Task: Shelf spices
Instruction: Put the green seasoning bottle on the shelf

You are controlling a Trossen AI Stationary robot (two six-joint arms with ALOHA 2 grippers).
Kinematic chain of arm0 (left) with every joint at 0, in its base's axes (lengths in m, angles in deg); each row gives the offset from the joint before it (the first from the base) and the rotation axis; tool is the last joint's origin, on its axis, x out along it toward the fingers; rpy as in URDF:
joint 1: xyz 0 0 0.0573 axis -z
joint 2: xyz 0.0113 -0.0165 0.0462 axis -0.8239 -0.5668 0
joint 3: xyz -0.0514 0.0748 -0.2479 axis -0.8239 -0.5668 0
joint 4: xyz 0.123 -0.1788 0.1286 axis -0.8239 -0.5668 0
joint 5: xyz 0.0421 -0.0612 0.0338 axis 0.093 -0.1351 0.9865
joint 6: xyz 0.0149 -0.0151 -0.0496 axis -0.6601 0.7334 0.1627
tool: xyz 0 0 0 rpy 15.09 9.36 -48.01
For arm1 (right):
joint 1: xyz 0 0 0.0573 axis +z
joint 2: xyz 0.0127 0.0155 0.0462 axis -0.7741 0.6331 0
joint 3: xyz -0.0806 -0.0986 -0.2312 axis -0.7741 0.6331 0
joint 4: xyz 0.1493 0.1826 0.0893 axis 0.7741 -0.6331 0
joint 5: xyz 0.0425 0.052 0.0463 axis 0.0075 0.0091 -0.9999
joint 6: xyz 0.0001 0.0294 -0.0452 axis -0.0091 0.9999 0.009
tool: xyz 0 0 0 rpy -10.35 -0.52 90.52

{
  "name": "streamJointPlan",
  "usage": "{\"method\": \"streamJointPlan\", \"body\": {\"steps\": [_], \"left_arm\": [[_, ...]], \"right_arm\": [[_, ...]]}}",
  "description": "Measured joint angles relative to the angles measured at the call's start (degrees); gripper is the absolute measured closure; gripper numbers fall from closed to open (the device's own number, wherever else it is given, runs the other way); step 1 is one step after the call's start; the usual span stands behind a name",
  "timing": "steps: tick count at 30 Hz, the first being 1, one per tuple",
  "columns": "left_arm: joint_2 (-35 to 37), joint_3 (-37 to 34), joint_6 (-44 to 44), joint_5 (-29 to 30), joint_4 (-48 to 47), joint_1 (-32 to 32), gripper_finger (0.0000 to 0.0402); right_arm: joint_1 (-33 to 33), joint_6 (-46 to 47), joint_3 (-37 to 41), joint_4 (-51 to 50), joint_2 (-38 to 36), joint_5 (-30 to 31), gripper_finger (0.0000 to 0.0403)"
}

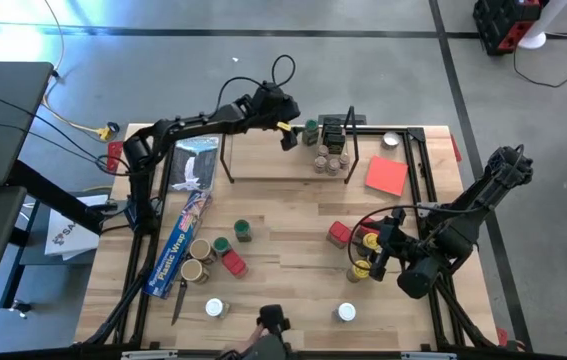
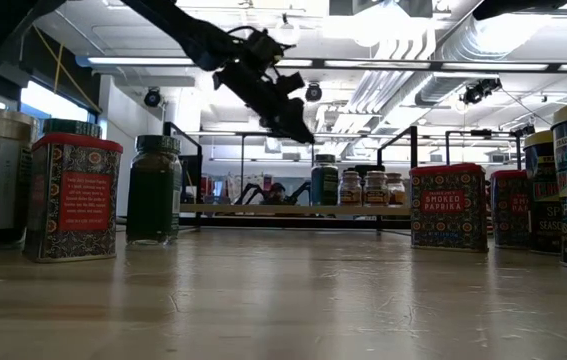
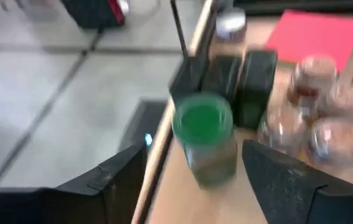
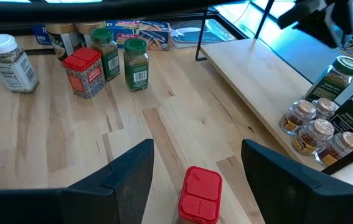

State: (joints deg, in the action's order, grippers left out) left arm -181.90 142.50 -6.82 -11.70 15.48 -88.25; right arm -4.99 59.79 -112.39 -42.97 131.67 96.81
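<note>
The light-wood shelf (image 1: 273, 160) stands at the table's far side, with several jars and three dark tins (image 1: 331, 150) on its right end. My left gripper (image 1: 288, 138) hangs open just above that end. A green-lidded jar (image 3: 204, 140) stands on the board below and between its fingers, untouched. My right gripper (image 4: 195, 155) is open over the table's right part, above a red tin (image 4: 200, 193) that stands on the tabletop. Yellow-lidded jars (image 1: 363, 268) stand beside it.
A long blue plastic-wrap box (image 1: 181, 245) lies along the table's left side, with a silver bag (image 1: 195, 165) beyond it. More jars and a red tin (image 1: 218, 255) cluster left of centre. Two white-lidded jars (image 1: 215, 308) (image 1: 346, 313) stand near the front edge. A red sheet (image 1: 386, 176) lies right of the shelf.
</note>
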Motion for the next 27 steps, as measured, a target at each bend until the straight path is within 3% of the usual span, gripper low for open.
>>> {"method": "streamJointPlan", "body": {"steps": [5, 14, 27], "left_arm": [[-1.94, -0.02, 2.70, 0.07, -4.81, -0.26, 0.0198], [-8.24, -0.04, 4.79, 5.20, 1.20, -0.27, 0.0284], [-10.96, -0.04, 5.91, 7.68, 11.37, -0.33, 0.0305]], "right_arm": [[0.00, -0.78, 0.00, 0.15, 0.00, 0.00, 0.0167], [0.02, -0.86, 0.00, 0.24, 0.02, -0.02, 0.0167], [0.02, -0.40, 0.00, 0.26, 0.02, -0.11, 0.0167]]}}
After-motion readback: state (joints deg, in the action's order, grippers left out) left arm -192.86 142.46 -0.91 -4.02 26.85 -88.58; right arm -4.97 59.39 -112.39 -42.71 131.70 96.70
